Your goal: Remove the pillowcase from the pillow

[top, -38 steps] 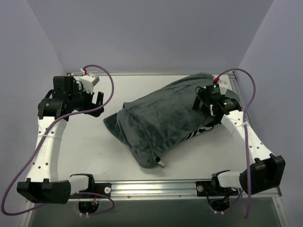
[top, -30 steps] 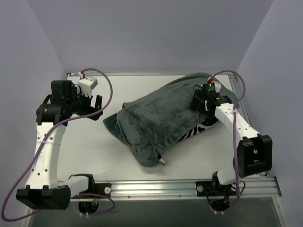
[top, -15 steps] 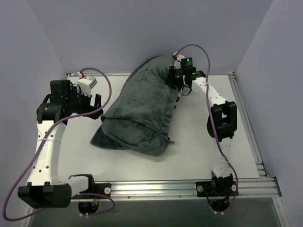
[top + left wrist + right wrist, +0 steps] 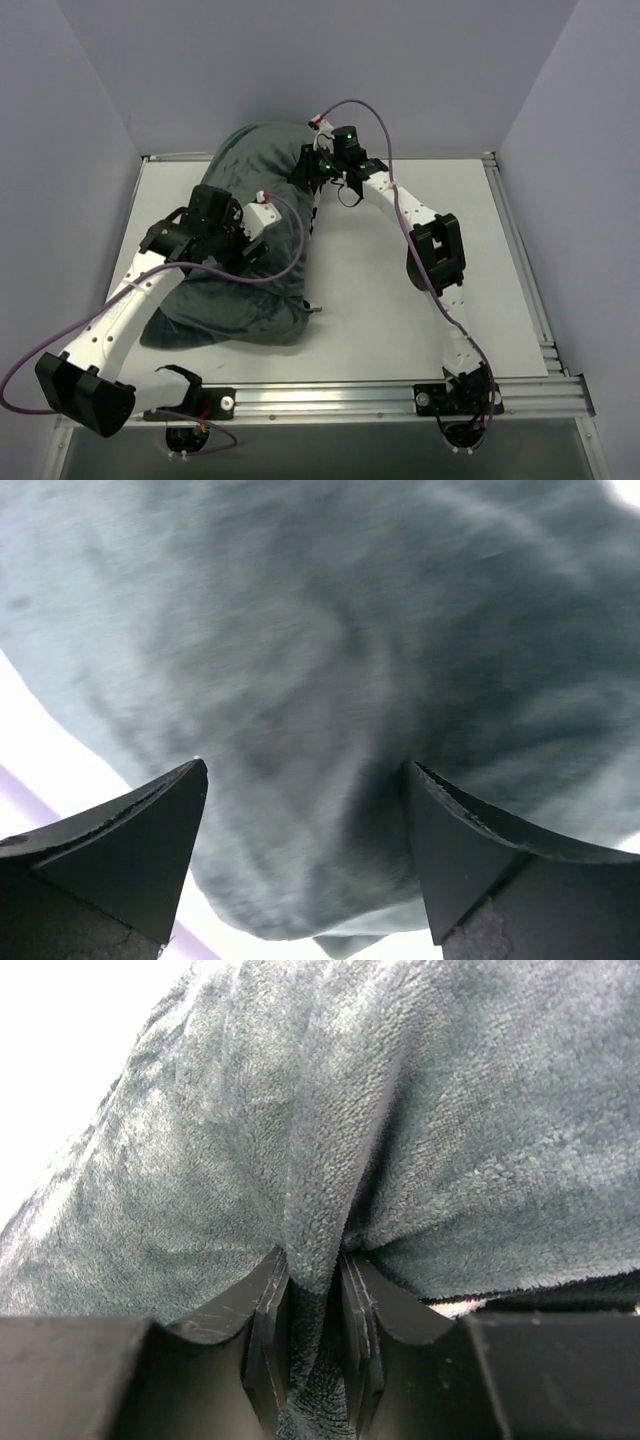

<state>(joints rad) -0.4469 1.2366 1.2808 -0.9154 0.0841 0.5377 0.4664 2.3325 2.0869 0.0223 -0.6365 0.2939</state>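
Observation:
The pillowcase [image 4: 232, 308] shows its plain dark grey plush face and lies bunched on the left half of the table, with one end pulled up toward the back wall. The pillow is hidden inside it. My right gripper [image 4: 308, 172] reaches across to the back centre and is shut on a raised fold of the pillowcase [image 4: 320, 1140], which is pinched between its fingers [image 4: 313, 1257]. My left gripper [image 4: 250, 243] hangs over the middle of the bundle. It is open, with grey fabric [image 4: 300, 650] filling the space below its fingers [image 4: 305, 770].
White table [image 4: 420, 210] lies to the right of the bundle. A metal rail [image 4: 330, 395] runs along the near edge, and purple walls close in the back and sides. A small zipper pull [image 4: 316, 310] sticks out at the bundle's near right corner.
My right gripper closed on the pillowcase's right end and dragged it up and left to the back centre. The bundle slid left. My left arm swung right, over the bundle.

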